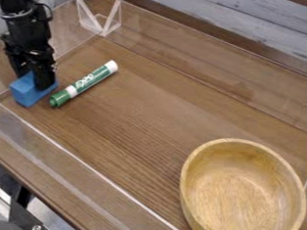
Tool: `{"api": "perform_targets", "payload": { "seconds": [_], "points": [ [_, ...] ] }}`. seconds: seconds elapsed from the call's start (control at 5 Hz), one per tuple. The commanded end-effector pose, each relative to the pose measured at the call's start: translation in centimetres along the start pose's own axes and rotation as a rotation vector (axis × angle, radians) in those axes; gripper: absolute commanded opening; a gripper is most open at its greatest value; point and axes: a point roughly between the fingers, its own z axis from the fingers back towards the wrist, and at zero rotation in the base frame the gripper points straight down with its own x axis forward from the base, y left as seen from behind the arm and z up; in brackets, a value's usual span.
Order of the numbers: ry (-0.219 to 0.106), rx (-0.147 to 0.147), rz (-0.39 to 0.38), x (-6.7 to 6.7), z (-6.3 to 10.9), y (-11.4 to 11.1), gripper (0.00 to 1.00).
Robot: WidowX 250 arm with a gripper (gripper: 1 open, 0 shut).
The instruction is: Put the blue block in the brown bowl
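The blue block (26,94) lies on the wooden table at the far left. My black gripper (31,78) points straight down onto it, with its fingers lowered over the block's top and closed against its sides. The block still rests on the table. The brown bowl (196,178) stands empty at the bottom right, far from the gripper.
A green-and-white marker pen (84,83) lies slantwise just right of the block, close to the gripper. A low clear plastic wall (61,165) runs along the table's front edge, and a clear plastic corner piece (99,21) stands at the back left.
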Motion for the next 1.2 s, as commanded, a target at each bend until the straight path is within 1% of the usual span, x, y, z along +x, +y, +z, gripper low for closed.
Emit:
{"api": "perform_targets", "payload": {
  "seconds": [0.0,0.6,1.0],
  "points": [
    [-0.026,0.026,0.0,0.4,1.6,-0.1,0.0],
    [-0.019,0.027,0.003,0.5,3.1,-1.3,0.0],
    [-0.022,0.03,0.0,0.7,4.9,-2.4,0.0]
  ]
}}
